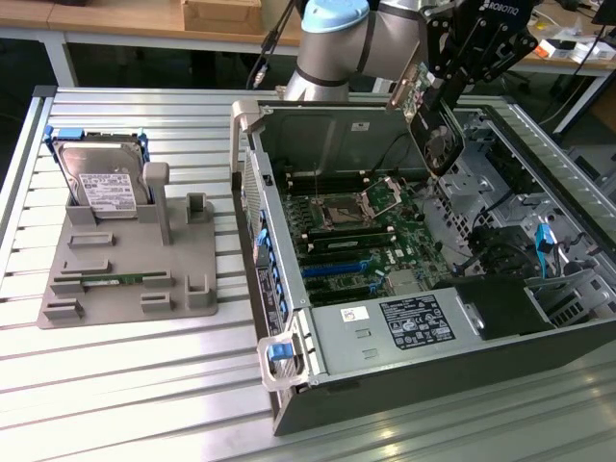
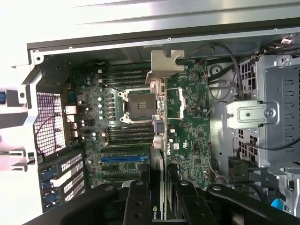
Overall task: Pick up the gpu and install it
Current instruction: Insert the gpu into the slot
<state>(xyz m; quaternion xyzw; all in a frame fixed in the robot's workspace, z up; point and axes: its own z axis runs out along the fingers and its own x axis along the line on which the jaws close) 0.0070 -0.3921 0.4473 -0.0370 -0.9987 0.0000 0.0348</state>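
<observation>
Jaws grip the gpu [image 1: 436, 135] near the middle of its upper long edge, closed on the thin card's two faces. It hangs above the open computer case [image 1: 289, 298], over the motherboard [image 1: 358, 231] and clear of it, not yet near the blue slots [image 1: 335, 271].

The risks I see are the card pivoting in so narrow a grip, or a tilted descent that catches a corner on the metal drive cage [image 1: 481, 183] or on loose cables [image 2: 234, 84]. Coming down askew could also jam the edge connector against the slot.

From the wrist view, the gpu [image 2: 162, 145] is edge-on. Its long axis runs straight through the jaws, with the silver bracket [image 2: 165, 58] at the far end, towards the case wall. From outside, that axis slopes steeply downward.
</observation>
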